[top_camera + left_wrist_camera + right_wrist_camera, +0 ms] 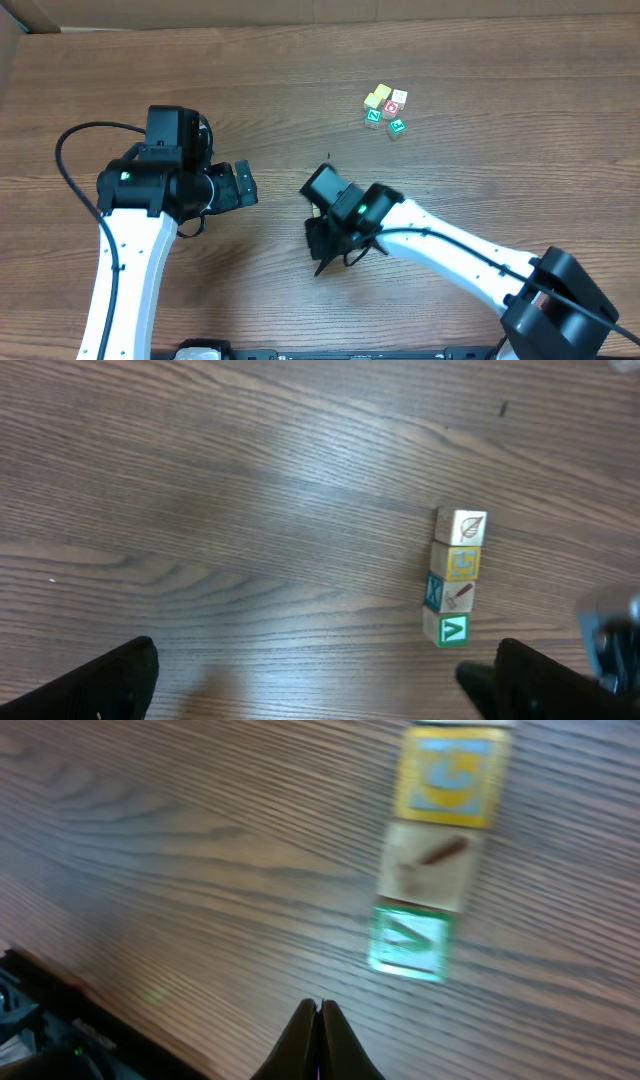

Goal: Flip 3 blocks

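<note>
Several small blocks lie in a cluster just right of centre, toward the far side of the table. In the left wrist view four other blocks form a short line: a leaf-marked cream block, a yellow block, a block with a hammer picture and a green block. My left gripper is open and empty, well short of them. My right gripper is shut on nothing. Just ahead of its tips, blurred, lie the green block, the hammer block and the yellow block.
A red-faced cube sits inside the cluster. My left gripper hangs over the left half of the wooden table. My right arm reaches in from the bottom right toward the middle. A dark edge shows at lower left.
</note>
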### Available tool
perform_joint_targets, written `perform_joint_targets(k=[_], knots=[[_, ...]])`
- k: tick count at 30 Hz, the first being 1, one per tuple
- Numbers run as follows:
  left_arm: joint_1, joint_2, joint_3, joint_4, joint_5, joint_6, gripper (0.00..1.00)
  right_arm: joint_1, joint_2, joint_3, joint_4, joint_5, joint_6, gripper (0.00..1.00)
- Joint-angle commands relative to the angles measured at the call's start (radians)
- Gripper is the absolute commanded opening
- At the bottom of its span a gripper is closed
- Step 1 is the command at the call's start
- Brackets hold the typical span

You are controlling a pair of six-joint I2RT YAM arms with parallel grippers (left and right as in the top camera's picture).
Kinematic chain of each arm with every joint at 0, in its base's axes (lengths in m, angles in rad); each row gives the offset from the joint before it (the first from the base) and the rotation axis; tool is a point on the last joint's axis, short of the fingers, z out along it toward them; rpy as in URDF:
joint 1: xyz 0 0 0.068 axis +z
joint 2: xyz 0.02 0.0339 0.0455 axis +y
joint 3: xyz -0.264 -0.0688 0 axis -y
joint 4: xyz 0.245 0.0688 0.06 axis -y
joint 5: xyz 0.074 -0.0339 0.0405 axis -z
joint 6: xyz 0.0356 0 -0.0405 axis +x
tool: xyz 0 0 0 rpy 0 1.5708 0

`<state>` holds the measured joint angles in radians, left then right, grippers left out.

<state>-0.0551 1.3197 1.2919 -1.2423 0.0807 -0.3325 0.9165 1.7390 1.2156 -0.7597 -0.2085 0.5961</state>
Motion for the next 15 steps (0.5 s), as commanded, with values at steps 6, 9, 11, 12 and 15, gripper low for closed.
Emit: perform_joint_targets(k=[6,9,11,12,15], knots=[[0.001,0.090,0.000,-0.003,-0.010,0.011,1.00,0.141,-0.008,0.013,0.070,0.369,0.169,0.04],[0.001,0.114,0.000,-0.002,-0.010,0.011,0.99,0.167,-0.008,-0.006,0.124,0.396,0.167,0.04],[0.001,0.129,0.000,-0.003,-0.010,0.011,1.00,0.177,-0.008,-0.024,0.165,0.400,0.167,0.04],[0.001,0.134,0.000,-0.002,-0.009,0.011,1.00,0.177,-0.006,-0.030,0.178,0.400,0.167,0.04],[0.001,0.145,0.000,0.010,-0.003,0.011,1.00,0.177,0.018,-0.034,0.190,0.399,0.168,0.04]])
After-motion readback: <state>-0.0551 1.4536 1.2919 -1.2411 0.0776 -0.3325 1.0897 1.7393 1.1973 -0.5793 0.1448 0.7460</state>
